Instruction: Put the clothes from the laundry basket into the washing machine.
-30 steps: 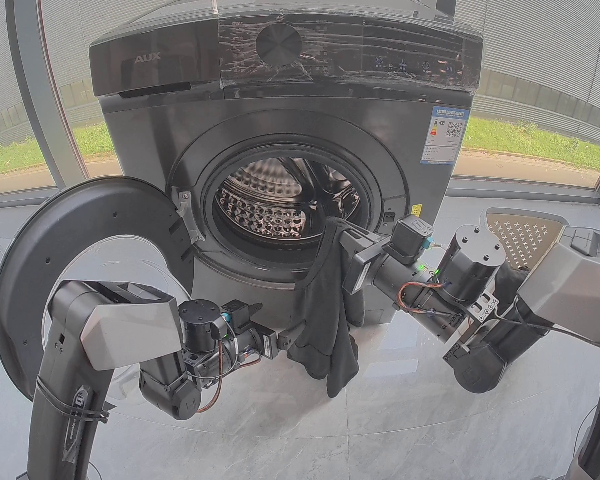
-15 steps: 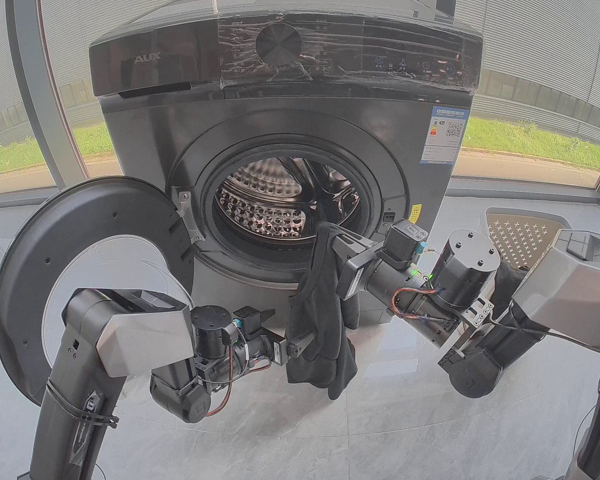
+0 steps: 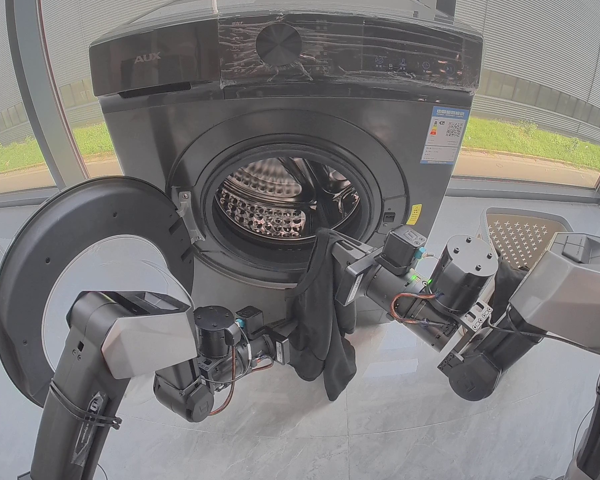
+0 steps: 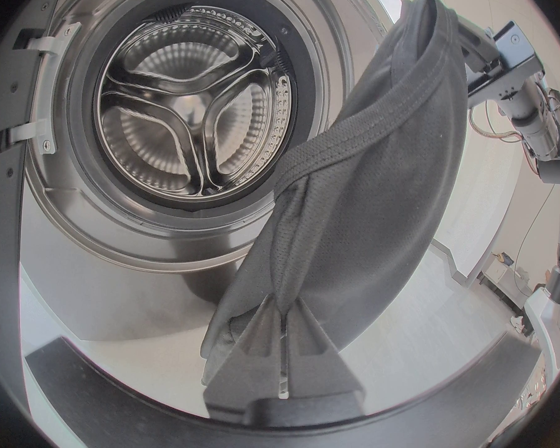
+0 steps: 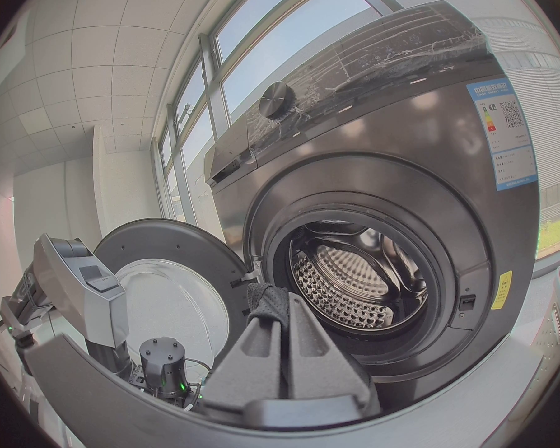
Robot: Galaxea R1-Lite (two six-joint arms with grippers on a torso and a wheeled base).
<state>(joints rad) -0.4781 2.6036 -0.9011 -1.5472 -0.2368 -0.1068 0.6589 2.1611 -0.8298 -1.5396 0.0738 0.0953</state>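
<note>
The right gripper was shut tight on the top of a dark shirt, at about 4 o'clock on the round hole of the washing machine. The left gripper was shut on the dark shirt's lower edge, at 7 o'clock from the right one. The dark shirt hung down outside the drum.

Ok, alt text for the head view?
A dark garment hangs before the open drum of the washing machine, held at its top by the right gripper and lower down by the left gripper. The door stands open at left; the laundry basket sits at right.
</note>
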